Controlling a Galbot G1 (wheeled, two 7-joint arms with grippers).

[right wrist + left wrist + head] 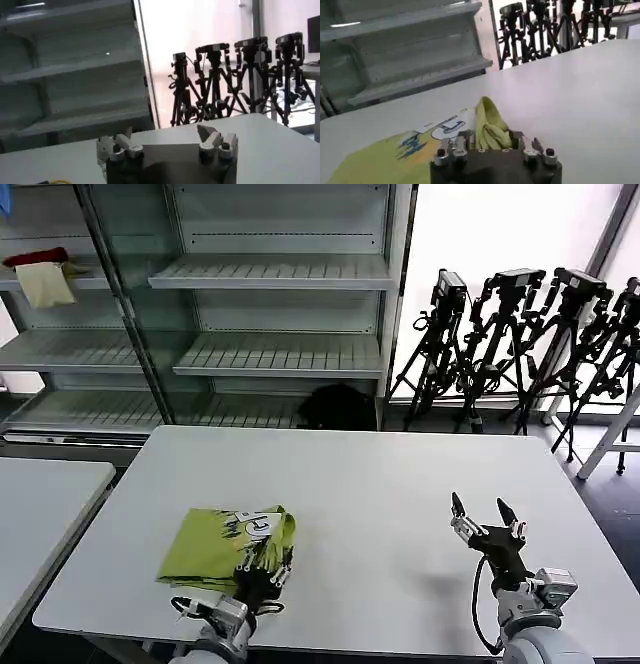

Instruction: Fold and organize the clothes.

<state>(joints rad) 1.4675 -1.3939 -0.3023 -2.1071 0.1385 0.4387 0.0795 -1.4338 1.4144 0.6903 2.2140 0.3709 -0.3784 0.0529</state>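
The left gripper point(266, 569) was seen clamped on a bunched edge of the folded shirt point(215, 546) at the table's point(380, 484) near left, while the right gripper point(484, 517), spread wide, was held well apart.

You see a soft, matt cotton T-shirt point(225, 544) with a printed graphic, on a smooth, slightly glossy white bench point(380, 484).

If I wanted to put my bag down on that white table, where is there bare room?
Bare room: the far half of the table, and the middle stretch between the green T-shirt and the open right gripper. Crowded: the near-left corner, where the left gripper grips the T-shirt's near edge.
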